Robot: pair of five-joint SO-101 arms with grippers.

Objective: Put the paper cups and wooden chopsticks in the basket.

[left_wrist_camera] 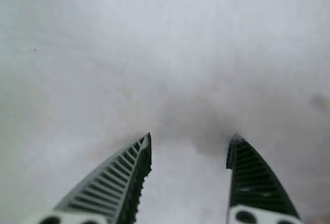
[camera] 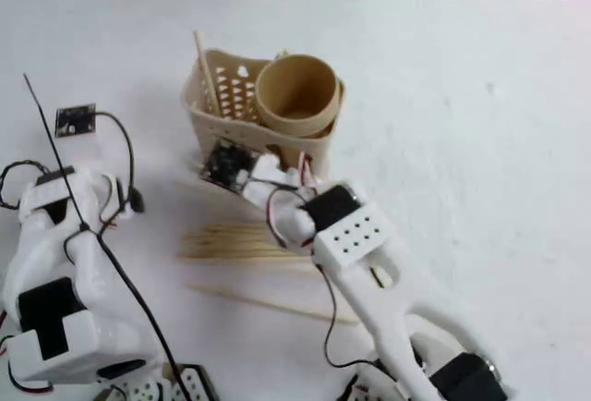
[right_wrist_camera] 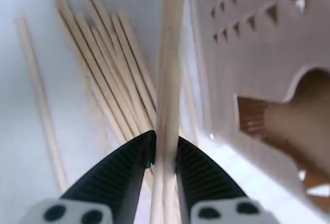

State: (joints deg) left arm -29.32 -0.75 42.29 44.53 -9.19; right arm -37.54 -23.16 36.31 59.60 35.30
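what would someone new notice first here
The cream basket on the table stands out, with paper cups nested inside and one chopstick leaning in it. Right beside it, the right gripper is shut on wooden chopsticks, near a loose pile.

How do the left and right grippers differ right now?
The left gripper is open and empty; the right gripper is shut on wooden chopsticks. The left gripper faces bare table; the right gripper is beside the basket, above the loose chopsticks. Both have dark, tapered fingers.
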